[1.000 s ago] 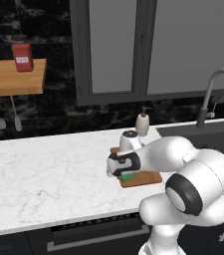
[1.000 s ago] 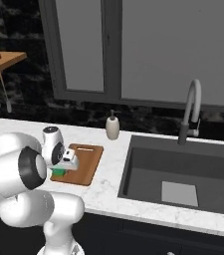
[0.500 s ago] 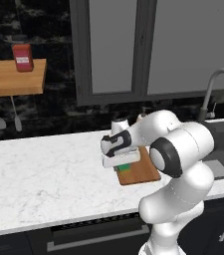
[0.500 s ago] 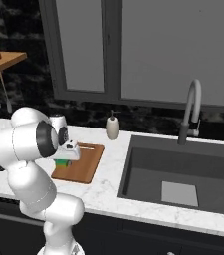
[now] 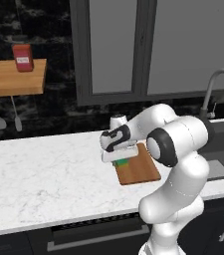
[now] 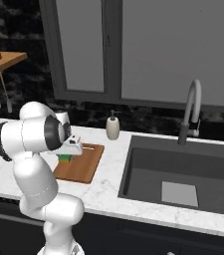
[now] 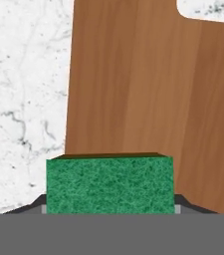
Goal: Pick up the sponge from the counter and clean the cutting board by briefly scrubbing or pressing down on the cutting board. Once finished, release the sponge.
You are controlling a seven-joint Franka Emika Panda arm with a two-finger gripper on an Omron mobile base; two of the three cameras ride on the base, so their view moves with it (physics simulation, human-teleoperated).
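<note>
One soap bottle (image 6: 113,126) beyond cutting board (image 6: 83,167)

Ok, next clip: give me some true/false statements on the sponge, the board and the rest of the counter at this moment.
1. The hand is shut on the sponge. True.
2. The sponge is over the cutting board. True.
3. The cutting board lies in the sink. False: it lies on the counter, left of the sink.
4. A soap dispenser stands behind the board. True.
5. The red box sits on the counter. False: it is on the wooden wall shelf.
</note>
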